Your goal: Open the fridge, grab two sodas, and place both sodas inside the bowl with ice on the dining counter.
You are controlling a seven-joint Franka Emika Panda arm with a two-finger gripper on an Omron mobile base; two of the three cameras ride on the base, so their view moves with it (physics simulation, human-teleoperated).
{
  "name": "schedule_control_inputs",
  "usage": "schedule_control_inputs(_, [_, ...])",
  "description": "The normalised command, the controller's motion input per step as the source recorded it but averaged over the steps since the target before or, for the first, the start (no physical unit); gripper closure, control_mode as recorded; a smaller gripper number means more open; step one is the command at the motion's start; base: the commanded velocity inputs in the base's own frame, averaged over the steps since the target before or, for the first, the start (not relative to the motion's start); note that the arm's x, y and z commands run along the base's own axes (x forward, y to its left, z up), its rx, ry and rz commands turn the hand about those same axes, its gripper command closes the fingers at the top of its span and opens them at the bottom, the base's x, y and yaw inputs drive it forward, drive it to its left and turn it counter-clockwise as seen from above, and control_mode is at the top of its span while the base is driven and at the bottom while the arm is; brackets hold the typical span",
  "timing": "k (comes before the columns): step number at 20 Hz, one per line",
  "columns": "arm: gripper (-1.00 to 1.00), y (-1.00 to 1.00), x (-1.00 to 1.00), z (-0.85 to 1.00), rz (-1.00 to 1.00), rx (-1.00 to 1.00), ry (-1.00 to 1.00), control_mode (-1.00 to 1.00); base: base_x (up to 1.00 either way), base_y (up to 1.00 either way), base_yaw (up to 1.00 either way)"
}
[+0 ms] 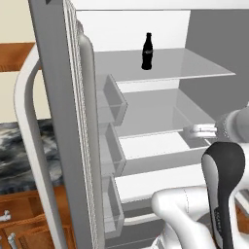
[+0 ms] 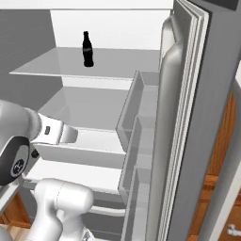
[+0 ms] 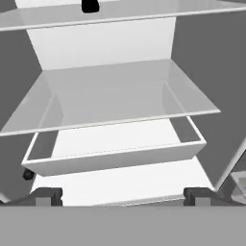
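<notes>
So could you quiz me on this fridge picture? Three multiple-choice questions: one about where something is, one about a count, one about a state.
1. Where does the soda bottle stand?
A. on the top glass shelf
B. in the bottom drawer
C. in a door bin

2. How many soda bottles can be seen in the fridge?
A. three
B. one
C. none

3. How do the robot's fingers stand?
A. closed on the bottle
B. closed on a door handle
C. wide open, holding nothing

Answers:
1 A: both base views show the black bottle upright on the top shelf, towards the back.
2 B: a single bottle shows; the lower shelves and door bins look bare.
3 C: in the hand view the two tips sit far apart with bare space between them.
</notes>
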Motion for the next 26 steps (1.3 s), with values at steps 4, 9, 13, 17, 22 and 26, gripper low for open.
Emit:
schedule_control_inputs(4, [-1.0, -0.07, 0.03, 0.67, 0.0, -0.01, -0.27, -1.0, 0.0, 0.0, 0.0])
schedule_control_inputs(9, [-1.0, 0.02, 0.21, 0.7, -0.04, -0.01, -0.2, -1.0, 0.0, 0.0, 0.0])
schedule_control_inputs(13, [-1.0, 0.02, 0.43, 0.64, -0.07, -0.08, -0.16, -1.0, 0.0, 0.0, 0.0])
schedule_control_inputs(17, [-1.0, 0.0, 0.24, 0.35, -0.01, -0.09, -0.16, -1.0, 0.0, 0.0, 0.0])
schedule_control_inputs(22, [-1.0, 0.0, 0.1, 0.02, 0.0, -0.01, -0.18, -1.0, 0.0, 0.0, 0.0])
schedule_control_inputs(26, [-1.0, 0.0, 0.12, 0.0, 0.0, 0.0, -0.16, -1.0, 0.0, 0.0, 0.0])
